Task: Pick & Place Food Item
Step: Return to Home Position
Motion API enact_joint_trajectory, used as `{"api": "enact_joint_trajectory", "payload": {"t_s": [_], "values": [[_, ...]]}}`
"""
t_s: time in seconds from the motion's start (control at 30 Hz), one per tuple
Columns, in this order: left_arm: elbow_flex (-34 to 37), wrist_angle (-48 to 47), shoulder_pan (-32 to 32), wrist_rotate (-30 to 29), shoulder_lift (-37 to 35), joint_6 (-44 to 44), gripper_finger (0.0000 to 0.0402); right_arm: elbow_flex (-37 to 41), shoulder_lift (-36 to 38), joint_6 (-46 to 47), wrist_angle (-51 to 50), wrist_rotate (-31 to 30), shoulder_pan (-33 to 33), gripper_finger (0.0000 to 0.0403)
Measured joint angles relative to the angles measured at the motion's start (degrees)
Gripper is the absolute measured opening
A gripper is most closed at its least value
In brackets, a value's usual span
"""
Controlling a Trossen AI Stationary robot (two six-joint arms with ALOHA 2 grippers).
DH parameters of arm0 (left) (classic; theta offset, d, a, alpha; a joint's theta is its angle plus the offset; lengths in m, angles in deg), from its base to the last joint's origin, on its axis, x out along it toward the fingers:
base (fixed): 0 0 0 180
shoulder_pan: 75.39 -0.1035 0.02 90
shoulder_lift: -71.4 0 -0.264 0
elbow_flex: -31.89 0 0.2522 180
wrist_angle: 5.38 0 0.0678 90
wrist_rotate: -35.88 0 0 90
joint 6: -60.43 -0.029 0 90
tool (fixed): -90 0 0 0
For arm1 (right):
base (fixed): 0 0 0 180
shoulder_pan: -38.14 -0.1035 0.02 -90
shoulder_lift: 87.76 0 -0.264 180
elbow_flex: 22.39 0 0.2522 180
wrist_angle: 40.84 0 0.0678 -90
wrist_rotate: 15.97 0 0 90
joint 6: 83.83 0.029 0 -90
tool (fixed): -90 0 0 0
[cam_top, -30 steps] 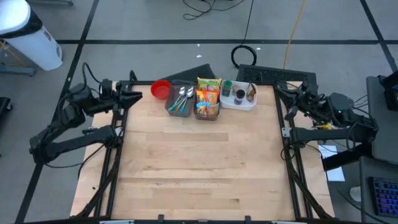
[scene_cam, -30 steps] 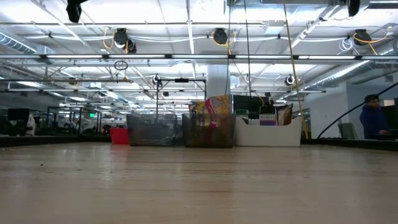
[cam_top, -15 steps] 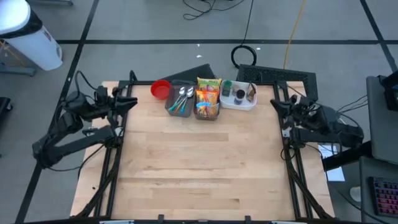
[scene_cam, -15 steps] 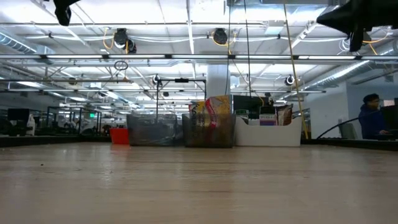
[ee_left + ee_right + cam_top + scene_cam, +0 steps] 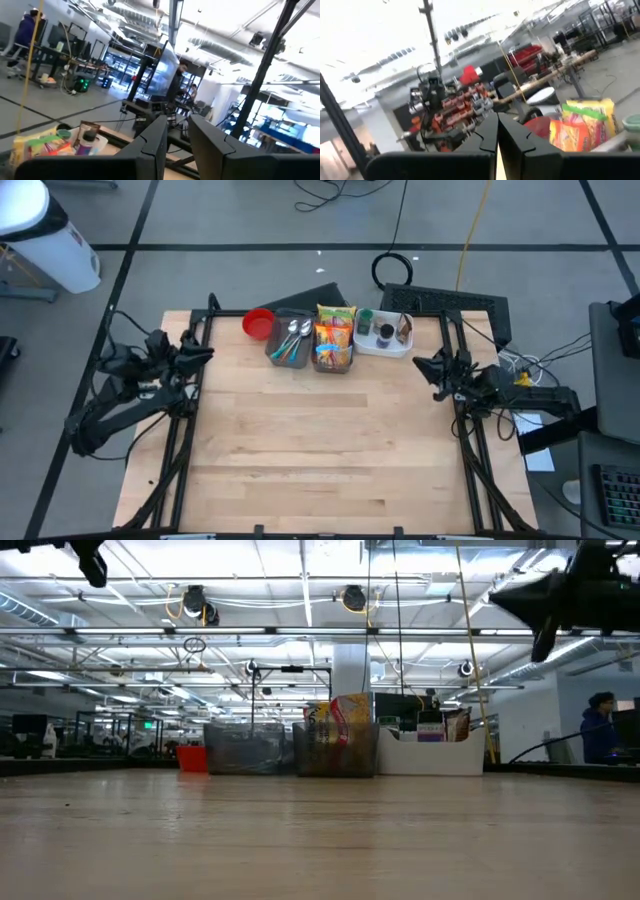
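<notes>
Both empty: I see left gripper [image 5: 205,352] slightly parted at the table's [image 5: 320,450] left edge, right gripper [image 5: 420,366] closed opposite. Snack packs [image 5: 335,330] stand in the black bin [image 5: 334,367] between spoon bin [image 5: 272,340] and white bin [image 5: 398,350].

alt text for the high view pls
Seen from above, a wooden table with a row along its far edge: red bowl, black bin of spoons, black bin of snack packs, white bin of bottles. The left claw sits at the left edge, the right claw at the right edge.
</notes>
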State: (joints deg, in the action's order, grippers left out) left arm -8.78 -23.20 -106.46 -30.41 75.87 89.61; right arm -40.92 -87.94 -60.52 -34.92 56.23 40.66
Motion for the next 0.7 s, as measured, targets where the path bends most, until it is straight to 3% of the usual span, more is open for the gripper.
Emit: {"api": "enact_joint_trajectory", "payload": {"t_s": [0.1, 0.33, 0.7], "values": [[2.05, 0.91, 0.0, 0.37, -1.62, 1.73, 0.0085, 3.61, 0.07, 0.93, 8.79, 0.06, 0.01, 0.0001], [4.46, 1.22, 0.02, 1.91, -3.67, 4.15, 0.0085, 3.68, -0.09, -0.21, 8.43, -0.24, -0.01, 0.0001], [4.43, 1.23, 0.02, 7.58, -3.87, 3.72, 0.0085, 3.8, -0.26, -0.8, -6.63, 3.13, -0.04, 0.0001]]}}
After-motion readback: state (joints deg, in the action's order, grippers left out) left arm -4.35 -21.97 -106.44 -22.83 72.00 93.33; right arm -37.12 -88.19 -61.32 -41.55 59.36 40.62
